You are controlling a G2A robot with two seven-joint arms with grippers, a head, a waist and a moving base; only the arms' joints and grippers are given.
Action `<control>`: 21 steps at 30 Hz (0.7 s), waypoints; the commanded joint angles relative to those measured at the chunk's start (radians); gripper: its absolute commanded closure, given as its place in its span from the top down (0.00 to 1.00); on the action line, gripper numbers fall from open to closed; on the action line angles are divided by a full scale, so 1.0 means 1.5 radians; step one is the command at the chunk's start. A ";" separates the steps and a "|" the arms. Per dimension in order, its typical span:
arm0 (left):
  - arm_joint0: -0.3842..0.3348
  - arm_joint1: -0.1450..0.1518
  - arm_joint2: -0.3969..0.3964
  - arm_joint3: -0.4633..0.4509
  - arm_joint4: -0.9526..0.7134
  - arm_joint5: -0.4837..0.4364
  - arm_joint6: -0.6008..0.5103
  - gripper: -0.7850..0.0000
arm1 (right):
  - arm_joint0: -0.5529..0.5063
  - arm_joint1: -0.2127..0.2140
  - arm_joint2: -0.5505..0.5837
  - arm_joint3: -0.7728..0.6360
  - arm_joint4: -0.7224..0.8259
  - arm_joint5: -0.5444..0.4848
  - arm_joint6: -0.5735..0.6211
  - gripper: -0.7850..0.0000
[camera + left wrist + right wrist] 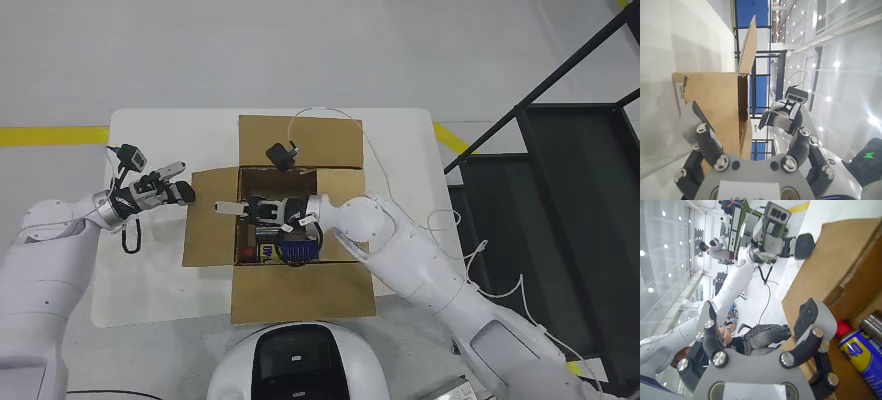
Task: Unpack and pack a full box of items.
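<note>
While the box (300, 141) stands open on the table (150, 285) with items inside, unpacking looks barely begun. The right gripper (228, 209) hangs over the box wall on the left arm's side, spread wide and empty. The left gripper (178, 190), also spread and empty, sits just beside the outer flap. Next, I judge, the right gripper must descend onto an item. Its wrist view shows a blue spray can (857, 349) lying by the wall, which the top view half hides under the arm

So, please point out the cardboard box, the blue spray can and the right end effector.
cardboard box (335, 140): top view, far flap.
blue spray can (857, 351): right wrist view, its label.
right end effector (758, 311): right wrist view, midway between fingertips.
</note>
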 commanded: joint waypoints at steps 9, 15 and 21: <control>0.001 -0.019 0.048 -0.001 0.017 -0.015 -0.005 1.00 | -0.130 0.042 0.154 -0.093 -0.014 0.041 0.018 1.00; 0.000 -0.027 0.070 -0.022 0.026 -0.013 -0.022 1.00 | -0.172 0.056 0.207 -0.116 -0.037 0.079 0.021 1.00; -0.002 -0.032 0.071 -0.045 0.008 -0.014 -0.021 1.00 | -0.230 0.069 0.278 -0.146 -0.072 0.126 -0.028 1.00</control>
